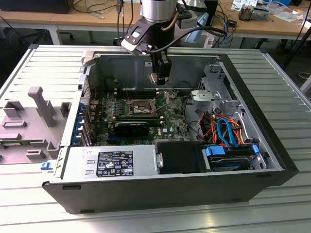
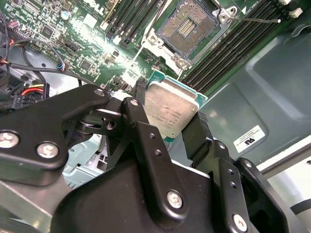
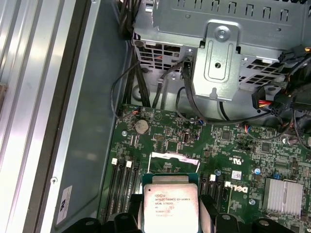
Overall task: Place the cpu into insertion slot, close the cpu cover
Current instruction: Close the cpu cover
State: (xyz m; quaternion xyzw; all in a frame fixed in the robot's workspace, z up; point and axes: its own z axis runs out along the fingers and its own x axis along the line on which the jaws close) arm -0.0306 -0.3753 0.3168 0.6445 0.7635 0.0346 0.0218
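**Exterior view.** We saw the arm (image 1: 154, 14) standing upright over the open computer case (image 1: 272, 145) on the ridged table (image 1: 146, 216). Its gripper (image 1: 159, 80) hung above the motherboard, near the insertion slot (image 1: 141, 108) but apart from it.

**Second wrist view.** Here the grasp showed. The black fingers (image 2: 146, 141) pinched the cpu (image 2: 170, 112), a flat silver-grey square edged in green, clear of the slot, whose dark contact field lay exposed.

**First wrist view.** The cpu's printed face showed, with the grey drive cage (image 3: 218, 58) beyond.
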